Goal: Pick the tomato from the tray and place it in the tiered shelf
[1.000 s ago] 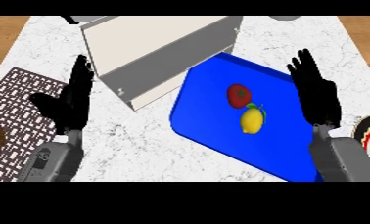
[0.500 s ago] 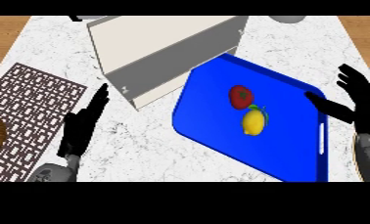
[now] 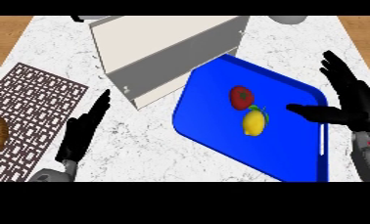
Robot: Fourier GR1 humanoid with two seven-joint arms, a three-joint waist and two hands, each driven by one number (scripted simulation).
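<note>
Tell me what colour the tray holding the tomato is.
Bright blue. The tray shows in the head view, with the red tomato on it beside a yellow lemon.

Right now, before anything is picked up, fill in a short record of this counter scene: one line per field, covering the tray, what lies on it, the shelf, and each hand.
tray: blue tray, on the marble counter, right of centre
tomato: red tomato, lying on the tray, not held
lemon: yellow lemon, just below the tomato, on the tray
shelf: white tiered shelf, at the tray's upper left
left hand: left hand, open, over the counter left of the tray
right hand: right hand, open, at the tray's right edge, thumb toward the fruit
mat: brown patterned mat, far left
</note>
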